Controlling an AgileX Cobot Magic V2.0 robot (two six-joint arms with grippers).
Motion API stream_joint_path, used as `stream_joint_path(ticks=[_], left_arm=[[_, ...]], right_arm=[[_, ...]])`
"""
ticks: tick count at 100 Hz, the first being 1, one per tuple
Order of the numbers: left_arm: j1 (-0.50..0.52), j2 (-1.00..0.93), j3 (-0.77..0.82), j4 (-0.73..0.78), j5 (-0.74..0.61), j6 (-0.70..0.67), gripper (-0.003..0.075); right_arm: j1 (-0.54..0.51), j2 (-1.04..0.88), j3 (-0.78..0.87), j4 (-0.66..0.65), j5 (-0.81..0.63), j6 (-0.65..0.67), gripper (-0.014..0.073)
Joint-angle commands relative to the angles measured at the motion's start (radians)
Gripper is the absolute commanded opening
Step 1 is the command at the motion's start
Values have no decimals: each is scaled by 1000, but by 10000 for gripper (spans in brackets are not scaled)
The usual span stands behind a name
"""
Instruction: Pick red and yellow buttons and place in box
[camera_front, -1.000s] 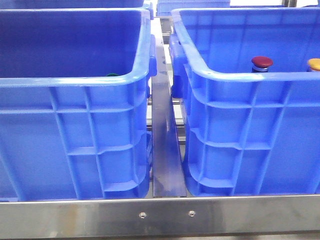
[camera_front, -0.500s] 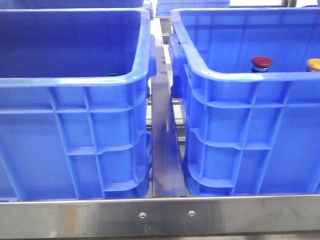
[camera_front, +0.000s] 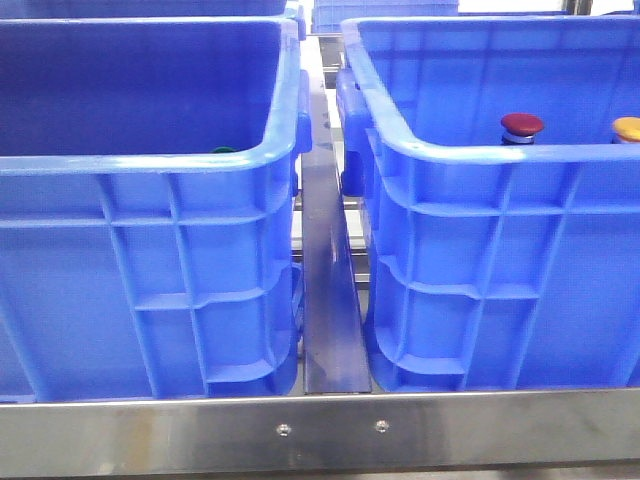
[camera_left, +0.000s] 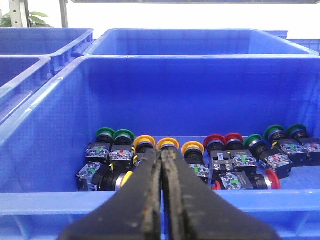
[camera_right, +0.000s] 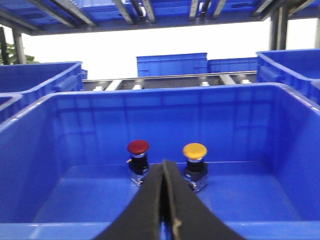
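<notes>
On inspection, the red button (camera_right: 138, 147) and yellow button (camera_right: 194, 151) stood upright side by side, apart, on the floor of the right-hand box (camera_front: 470, 150). The left-hand crate (camera_left: 45, 150) held a loose row of mixed buttons. Both my left pincer (camera_left: 161, 165) and right pincer (camera_right: 163, 175) were pressed together, empty, poised outside the near rims. I judged the placing apparently complete; any next move would call for spreading a pincer before descending.
</notes>
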Motion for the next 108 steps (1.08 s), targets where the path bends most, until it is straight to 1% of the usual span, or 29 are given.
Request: stream_joint_path(ticks=[1,108], left_arm=[[1,-29,59,-11,-76,2,-19],[1,-29,59,-11,-76,2,-19]], right_arm=[[-15,-25,-3,-11,-130,4,-69],[-15,-25,-4,-11,-110,5,-69]])
